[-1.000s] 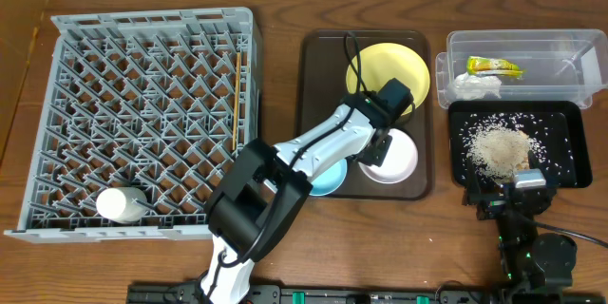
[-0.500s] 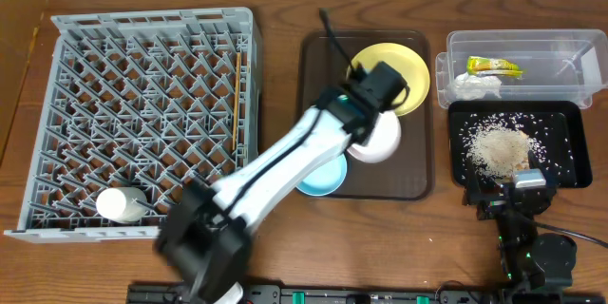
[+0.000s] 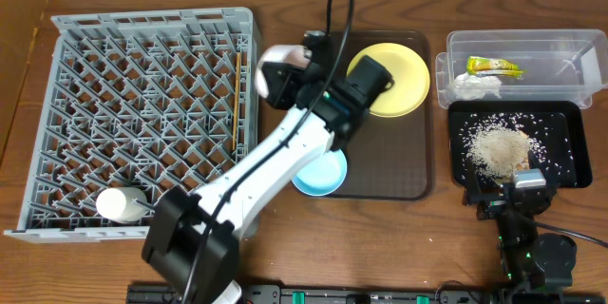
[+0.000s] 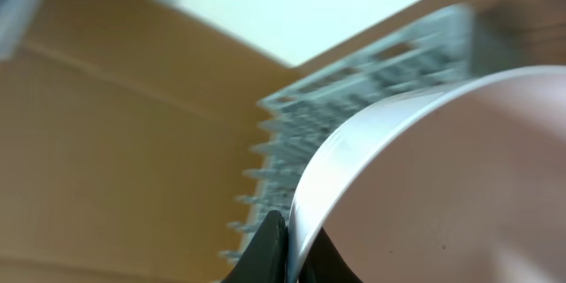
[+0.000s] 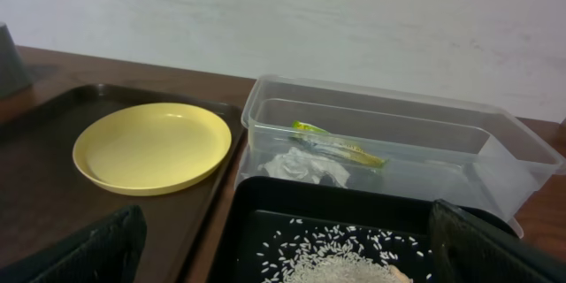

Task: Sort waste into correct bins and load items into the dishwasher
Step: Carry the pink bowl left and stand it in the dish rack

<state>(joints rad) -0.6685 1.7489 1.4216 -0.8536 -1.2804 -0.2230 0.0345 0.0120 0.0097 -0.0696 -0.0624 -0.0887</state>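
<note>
White bowl (image 3: 274,57): lifted off the surfaces, above the strip of table (image 3: 285,0) between the dish rack's right wall and the serving tray's left edge, towards the far end of both; blurred in the overhead view, so its tilt is unclear.
Left gripper (image 4: 292,252): clenched on the white bowl's rim, one dark finger on each side of the thin edge in the left wrist view.
Dish rack (image 3: 152,21): grey lattice, on the table's left side.
Chopstick (image 3: 235,100): one thin wooden stick lying lengthwise in the rack, close to its right wall.
White cup (image 3: 119,203): in the rack's near-left corner.
Light-blue bowl (image 3: 321,173): on the near-left part of the serving tray, partly covered by the left arm.
Yellow plate (image 3: 399,81): flat on the far-right part of the serving tray.
Serving tray (image 3: 389,176): dark brown, between the rack and the two bins.
Clear tub (image 3: 551,47): far right, holding the yellow-green wrapper (image 3: 494,66) and, just beside it, the crumpled tissue (image 3: 475,85).
Black tray (image 3: 570,161): directly in front of the tub, touching or nearly so, with a heap and scatter of rice scraps (image 3: 499,147).
Right gripper (image 5: 285,225): released, fingers spread wide, low at the black tray's near edge, holding nothing.
</note>
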